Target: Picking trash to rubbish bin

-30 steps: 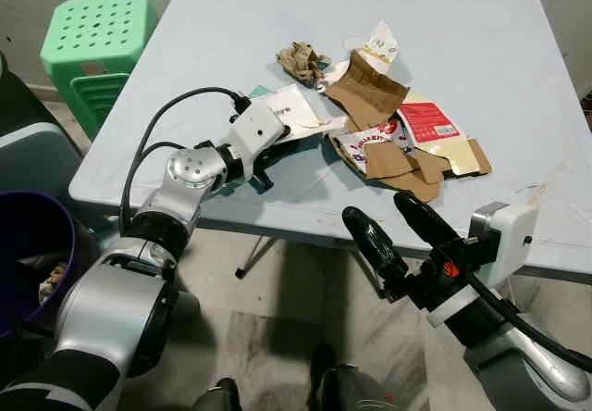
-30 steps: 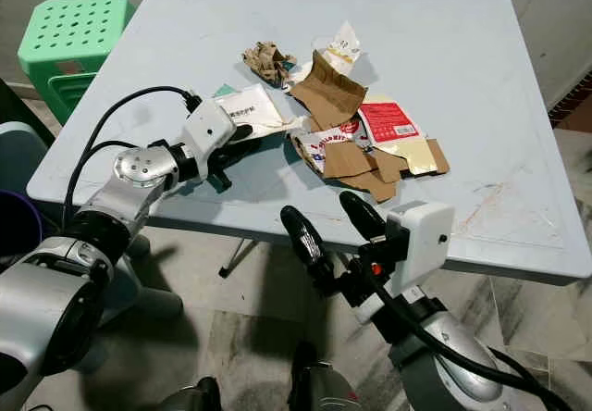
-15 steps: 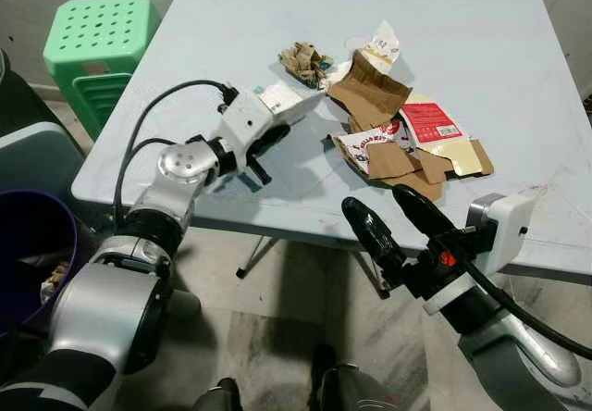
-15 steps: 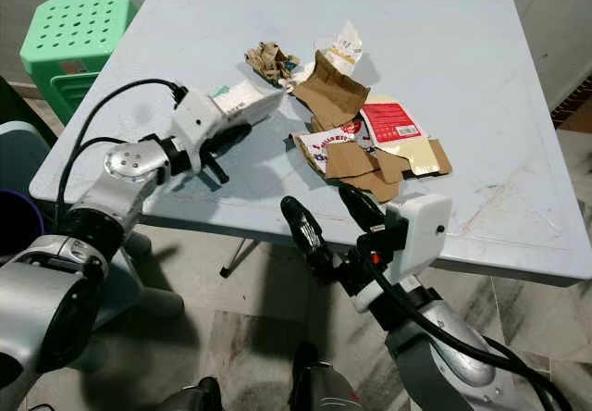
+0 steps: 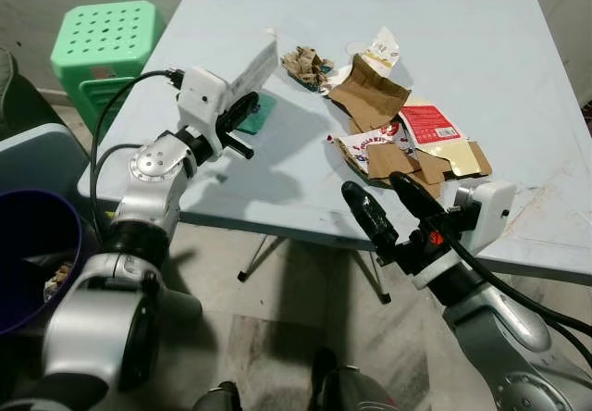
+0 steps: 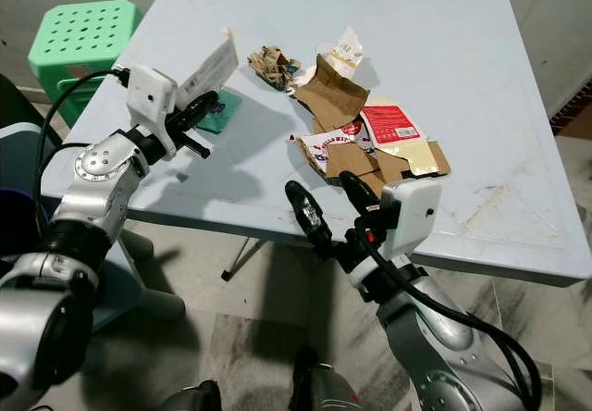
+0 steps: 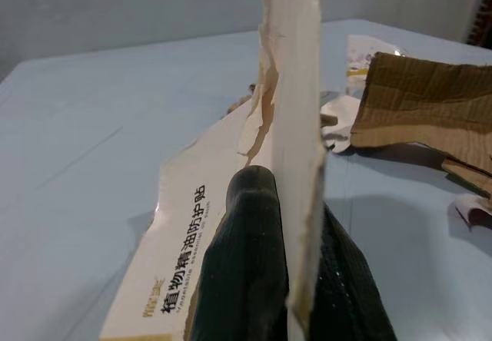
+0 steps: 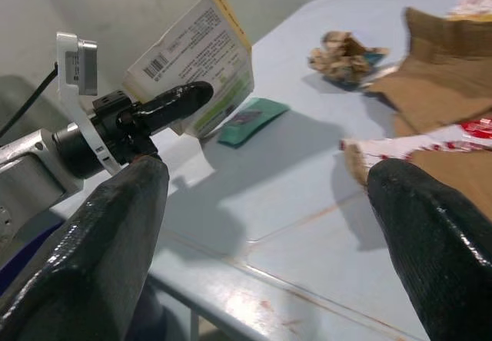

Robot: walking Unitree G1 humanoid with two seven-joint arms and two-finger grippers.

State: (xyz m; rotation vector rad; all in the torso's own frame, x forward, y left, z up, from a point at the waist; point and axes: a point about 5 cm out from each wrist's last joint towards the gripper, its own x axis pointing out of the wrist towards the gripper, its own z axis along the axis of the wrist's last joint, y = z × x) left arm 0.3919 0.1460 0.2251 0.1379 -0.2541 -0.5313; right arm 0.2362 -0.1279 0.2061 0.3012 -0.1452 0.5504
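Overhead, the left gripper (image 5: 242, 113) clamps its jaws on a torn white carton piece (image 5: 253, 66), lifted above the pale blue table (image 5: 277, 189) (scuffed, on a tiled floor), beside the remaining cardboard scraps (image 5: 398, 133). Nearer the table's front edge, the right gripper (image 5: 388, 209) hangs with jaws spread wide; a green stool (image 5: 106, 45) and purple bin (image 5: 32, 244) stand off the table's left side.

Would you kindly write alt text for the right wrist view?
Between two spread black fingers, the left hand grips a torn white carton above a pale blue table. A green packet lies below it, crumpled paper and brown cardboard beyond.
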